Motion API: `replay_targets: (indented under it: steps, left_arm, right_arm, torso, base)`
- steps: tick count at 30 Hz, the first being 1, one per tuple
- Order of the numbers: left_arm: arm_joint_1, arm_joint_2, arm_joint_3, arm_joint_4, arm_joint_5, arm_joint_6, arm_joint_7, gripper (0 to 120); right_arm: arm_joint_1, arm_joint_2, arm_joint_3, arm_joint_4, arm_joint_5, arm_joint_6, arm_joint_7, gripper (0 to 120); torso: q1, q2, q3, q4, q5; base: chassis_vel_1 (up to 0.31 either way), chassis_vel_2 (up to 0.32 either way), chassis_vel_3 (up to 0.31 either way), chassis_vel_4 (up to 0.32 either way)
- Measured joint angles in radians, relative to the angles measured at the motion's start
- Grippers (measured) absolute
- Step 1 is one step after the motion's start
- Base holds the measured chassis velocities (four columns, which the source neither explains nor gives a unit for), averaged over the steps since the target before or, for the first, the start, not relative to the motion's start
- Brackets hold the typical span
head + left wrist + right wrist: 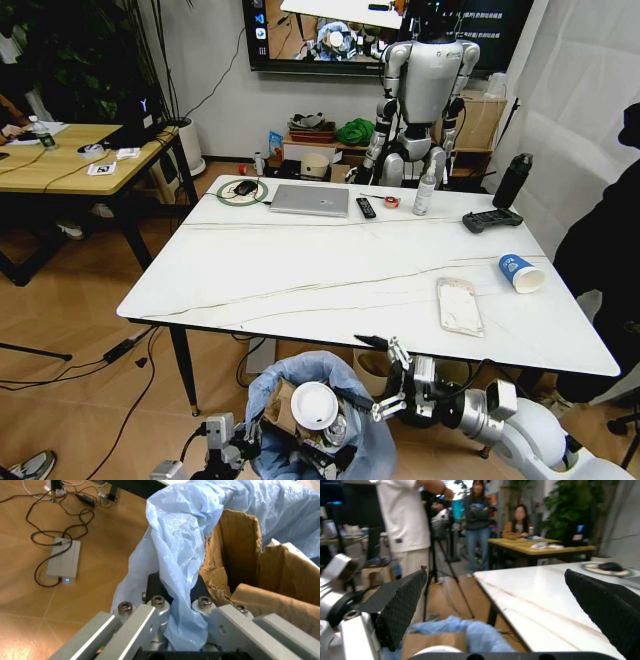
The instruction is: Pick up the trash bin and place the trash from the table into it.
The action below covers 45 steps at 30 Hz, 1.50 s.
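The large rectangular white marble-look table (330, 280) with thin dark veins carries a closed silver laptop (310, 200), a black mouse on a round green-rimmed mat (243, 190), a black remote (366, 207), a white spray bottle (424, 193), a black game controller (492, 220), a tipped blue paper cup (520, 273) and a clear plastic package (459, 305)

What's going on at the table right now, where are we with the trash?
The left gripper is clamped on the blue bag rim of the trash bin, holding it just below the near edge of the table. Torn cardboard and a white disc are already inside. The right gripper hangs open over the bin. A blue paper cup and a clear plastic package lie on the table.
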Motion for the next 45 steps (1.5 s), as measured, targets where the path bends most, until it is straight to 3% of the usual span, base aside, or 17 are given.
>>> replay_targets:
  steps: [9, 18, 23, 26, 30, 37, 45]
  left_arm:
    - [0.010, 0.028, -0.010, 0.020, -0.020, 0.022, -0.041, 0]
    - [-0.013, 0.032, -0.023, 0.087, -0.010, 0.029, -0.063, 0]
    - [-0.041, 0.039, -0.017, 0.140, -0.006, 0.024, -0.066, 0]
    - [-0.043, 0.040, -0.016, 0.145, -0.005, 0.023, -0.068, 0]
    - [-0.039, 0.036, -0.018, 0.156, 0.003, 0.018, -0.069, 0]
    - [-0.024, 0.030, -0.035, 0.137, 0.009, 0.013, -0.068, 0]
    - [-0.016, 0.027, -0.047, 0.115, 0.008, 0.012, -0.068, 0]
  right_arm:
    - [0.006, 0.022, 0.109, 0.072, 0.010, -0.046, 0.398, 100]
    - [0.003, 0.079, 0.177, 0.042, -0.001, -0.150, 0.452, 100]
    - [0.010, 0.124, 0.184, 0.016, -0.126, -0.292, 0.686, 100]
    - [0.019, 0.142, 0.183, 0.001, -0.147, -0.384, 0.750, 100]
    - [0.052, 0.166, 0.178, -0.088, -0.175, -0.467, 0.736, 100]
    - [0.114, 0.173, 0.189, -0.214, -0.238, -0.486, 0.621, 100]
    - [0.140, 0.165, 0.187, -0.291, -0.290, -0.487, 0.598, 100]
  torso:
    - [0.000, 0.000, 0.000, 0.0000, -0.0002]
    - [0.000, 0.000, 0.000, 0.0000, -0.0001]
    - [0.000, 0.000, 0.000, 0.0000, -0.0001]
    - [0.000, 0.000, 0.000, 0.0000, -0.0002]
    - [0.000, 0.000, 0.000, -0.0001, 0.0000]
    - [0.000, 0.000, 0.000, 0.0001, 0.0002]
    - [0.000, 0.000, 0.000, 0.0000, -0.0001]
  base:
    - [0.000, 0.000, 0.000, 0.000]
    - [0.000, 0.000, 0.000, 0.000]
    - [0.000, 0.000, 0.000, 0.000]
    - [0.000, 0.000, 0.000, 0.000]
    - [0.000, 0.000, 0.000, 0.000]
    - [0.000, 0.000, 0.000, 0.000]
    - [0.000, 0.000, 0.000, 0.000]
